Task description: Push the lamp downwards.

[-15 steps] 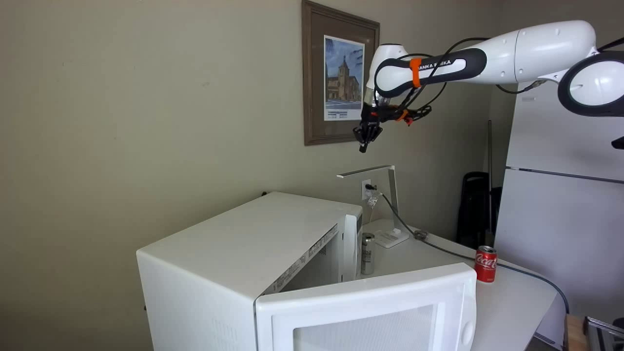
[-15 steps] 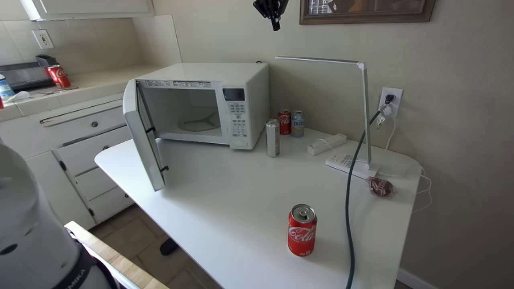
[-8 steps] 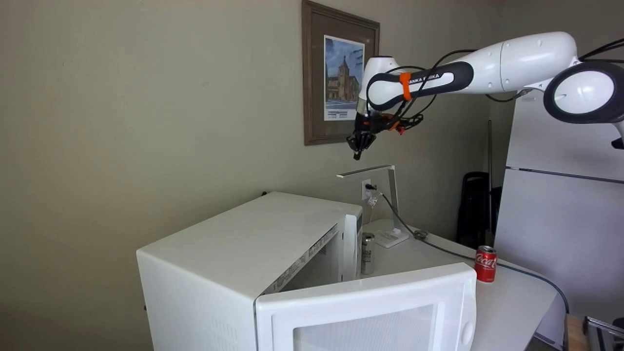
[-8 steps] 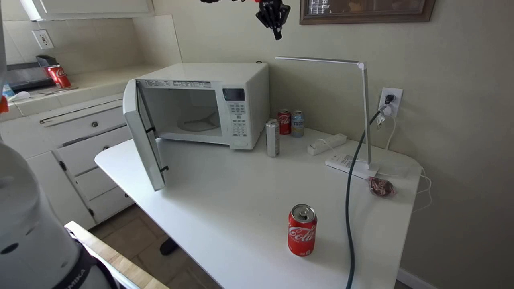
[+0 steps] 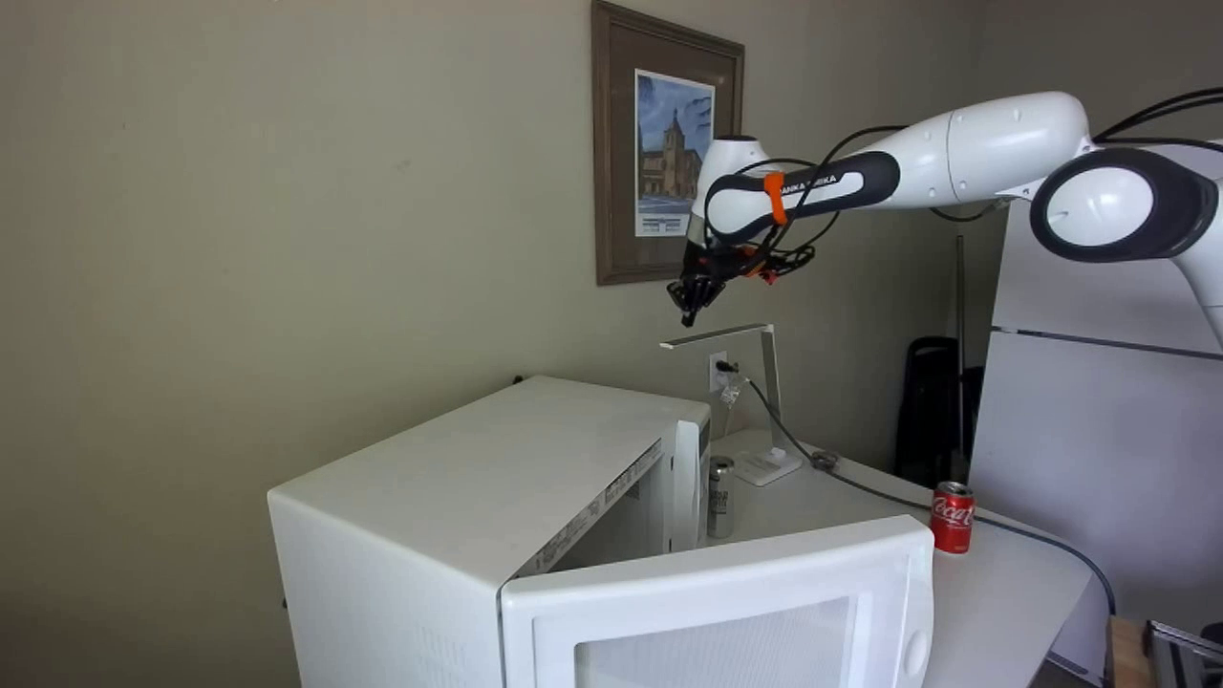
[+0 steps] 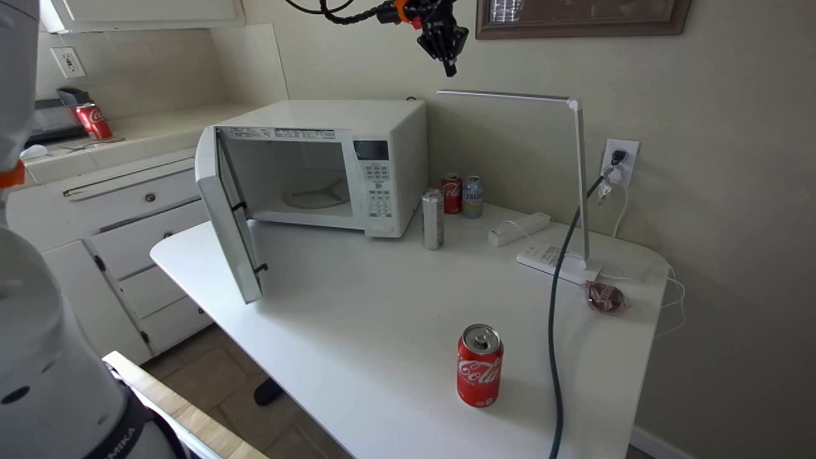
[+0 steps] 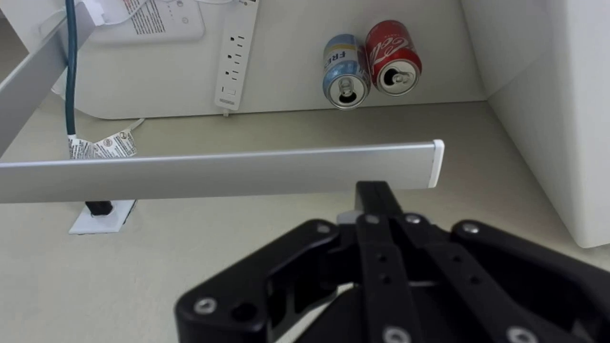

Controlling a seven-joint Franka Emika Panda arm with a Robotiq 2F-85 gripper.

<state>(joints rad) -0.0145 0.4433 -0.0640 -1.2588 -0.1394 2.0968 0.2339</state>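
In the wrist view, the lamp (image 7: 267, 175) runs from left of your gripper (image 7: 377, 193) to below its pressed-together, empty fingertips (image 7: 367, 197), the microwave (image 7: 538, 95) standing to their right. This looks like your approach, contact not yet made; next, check alignment over the lamp's free end, then press down.

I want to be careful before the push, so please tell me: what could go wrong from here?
The closed gripper hovers close to the free end of the lamp head, so it might slip off.

That end reaches well past the base, so pressing there could tilt it.

In the wrist view, the dark cable crosses in front of the upright and might catch.
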